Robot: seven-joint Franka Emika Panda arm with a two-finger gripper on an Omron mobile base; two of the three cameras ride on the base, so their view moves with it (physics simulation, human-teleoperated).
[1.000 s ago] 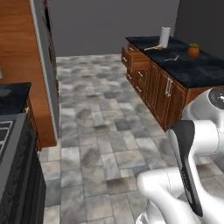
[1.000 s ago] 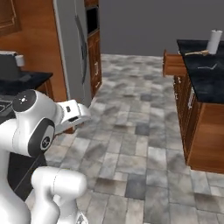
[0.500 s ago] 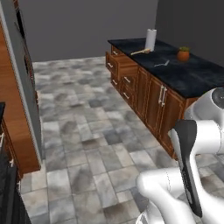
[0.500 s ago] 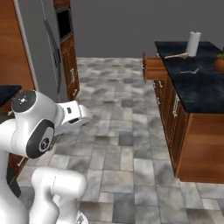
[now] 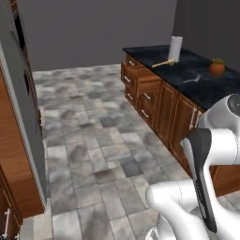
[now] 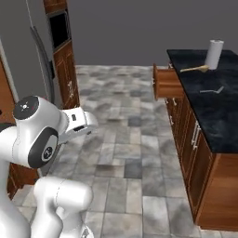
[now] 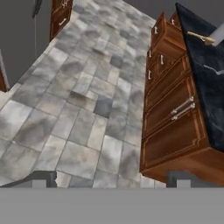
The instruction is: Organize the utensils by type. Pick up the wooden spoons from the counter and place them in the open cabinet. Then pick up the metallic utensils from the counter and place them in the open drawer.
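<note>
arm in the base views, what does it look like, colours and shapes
The arm is glossy white with rounded, bulbous links. Its big joints carry dark grey round caps with small marks I cannot read, and a long dark grey strip runs down one link in the left base view. No loose cables show. The gripper has small dark grey finger tips.

counter [image 5: 206, 84] – spoon [image 5: 163, 63] by roll [image 5: 175, 48] at far end | fork [image 5: 191, 79] nearer | open drawer [image 6: 166, 82] – counter's far-end front

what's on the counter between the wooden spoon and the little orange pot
A silver fork lies on the black counter between the wooden spoon and the orange pot; the left base view shows it.
</note>
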